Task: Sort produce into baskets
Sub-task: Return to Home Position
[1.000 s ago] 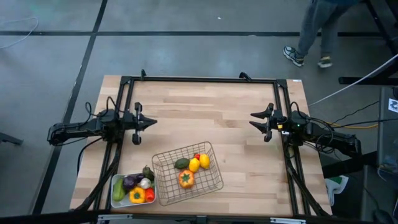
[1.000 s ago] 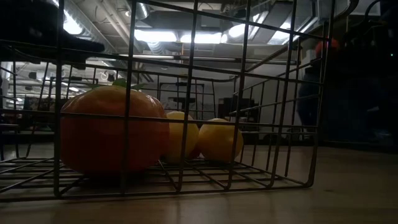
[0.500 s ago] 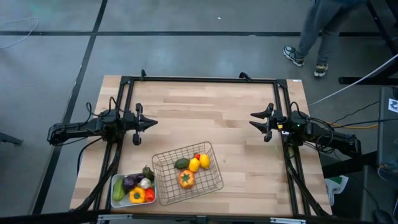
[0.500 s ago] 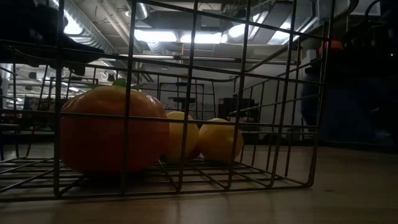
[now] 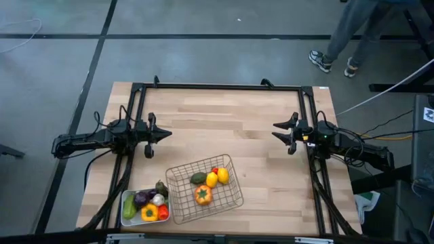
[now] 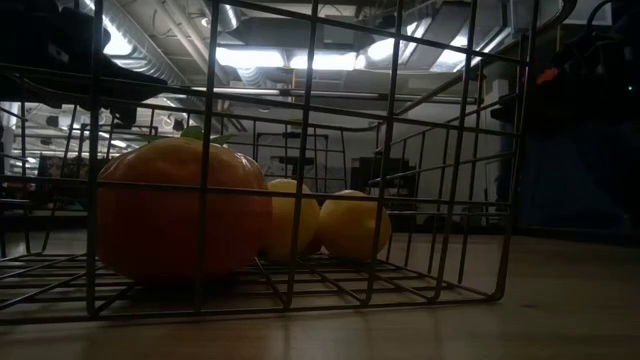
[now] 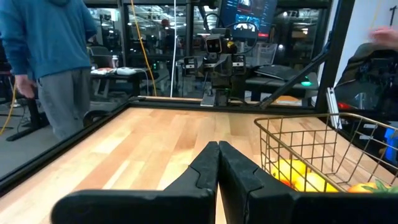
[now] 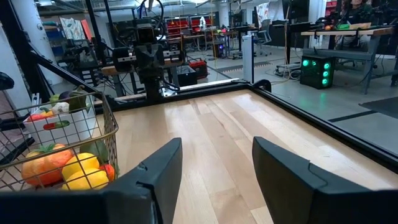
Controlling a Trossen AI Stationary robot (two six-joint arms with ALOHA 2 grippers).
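Observation:
The bronze-brown wire basket stands near the table's front and holds an orange pepper, two lemons, a green piece and a small red piece. The white tray to its left holds a purple eggplant, a green cucumber, a yellow pepper, garlic and a red piece. My left gripper is shut and empty at the table's left side. My right gripper is open and empty at the right side. Both are well behind the baskets.
A black frame runs around the table's edges. The wood between the two grippers and behind the baskets is bare. A person walks on the floor beyond the table's far right corner.
Both arms have kept still. The person beyond the far right corner has taken a step.

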